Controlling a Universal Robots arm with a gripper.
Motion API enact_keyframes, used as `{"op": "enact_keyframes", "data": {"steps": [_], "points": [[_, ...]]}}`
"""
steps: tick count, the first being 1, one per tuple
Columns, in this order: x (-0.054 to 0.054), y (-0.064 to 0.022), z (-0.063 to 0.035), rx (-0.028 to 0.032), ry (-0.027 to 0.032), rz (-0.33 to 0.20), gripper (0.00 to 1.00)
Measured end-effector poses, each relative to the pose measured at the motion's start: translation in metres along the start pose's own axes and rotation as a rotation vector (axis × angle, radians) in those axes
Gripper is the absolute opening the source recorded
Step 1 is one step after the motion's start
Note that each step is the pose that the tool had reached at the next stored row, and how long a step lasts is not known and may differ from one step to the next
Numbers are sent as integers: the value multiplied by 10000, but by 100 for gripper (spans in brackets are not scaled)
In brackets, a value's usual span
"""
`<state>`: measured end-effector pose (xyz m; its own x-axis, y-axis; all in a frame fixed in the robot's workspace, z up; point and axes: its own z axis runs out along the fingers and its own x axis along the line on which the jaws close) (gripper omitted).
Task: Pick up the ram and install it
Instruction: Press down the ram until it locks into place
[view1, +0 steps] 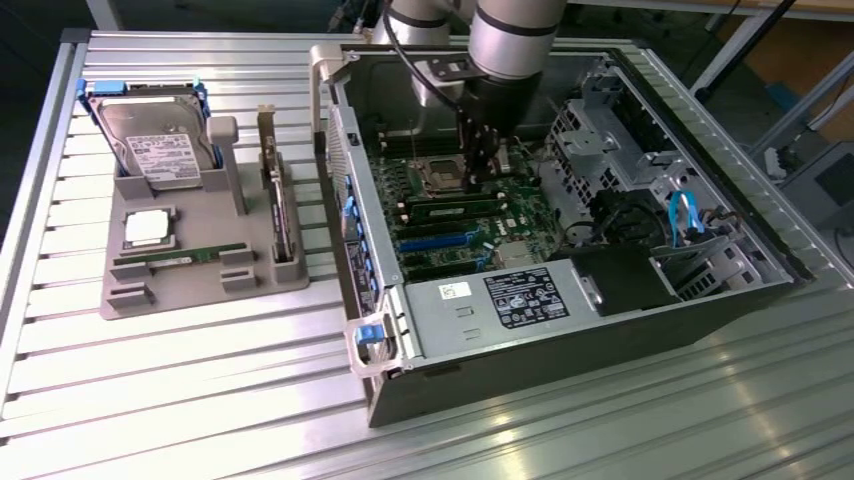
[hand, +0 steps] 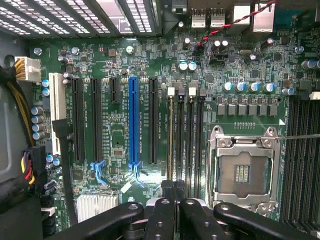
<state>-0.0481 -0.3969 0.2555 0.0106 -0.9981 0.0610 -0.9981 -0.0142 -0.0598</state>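
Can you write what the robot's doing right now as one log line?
gripper: shut | where: inside computer case, above memory slots | ram: one stick lying in grey tray

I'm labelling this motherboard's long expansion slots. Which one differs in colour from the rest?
The blue slot, in the row of long slots beside the CPU socket. The slots on either side of it are black, and the white slot at the row's far end differs too.

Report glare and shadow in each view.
Exterior view: bright glare streaks on the slatted table; the case interior sits darker under the arm. Wrist view: overexposed white patches on the vent grille; motherboard evenly lit, gripper dark.
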Motion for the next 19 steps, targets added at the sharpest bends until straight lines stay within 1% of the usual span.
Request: {"op": "enact_keyframes", "data": {"steps": [2, 3, 5, 7, 12, 13, 17, 18, 19], "points": [[-2, 42, -2, 99, 1, 7, 10], [-3, 75, -4, 184, 2, 12, 10], [-7, 147, -9, 401, 3, 25, 10], [-10, 197, -12, 555, 6, 34, 10], [-14, 306, -19, 863, 11, 52, 10], [-15, 325, -20, 913, 12, 55, 10], [-16, 329, -20, 922, 11, 56, 10], [-16, 329, -20, 915, 11, 56, 10], [-15, 323, -19, 890, 10, 56, 10]]}}
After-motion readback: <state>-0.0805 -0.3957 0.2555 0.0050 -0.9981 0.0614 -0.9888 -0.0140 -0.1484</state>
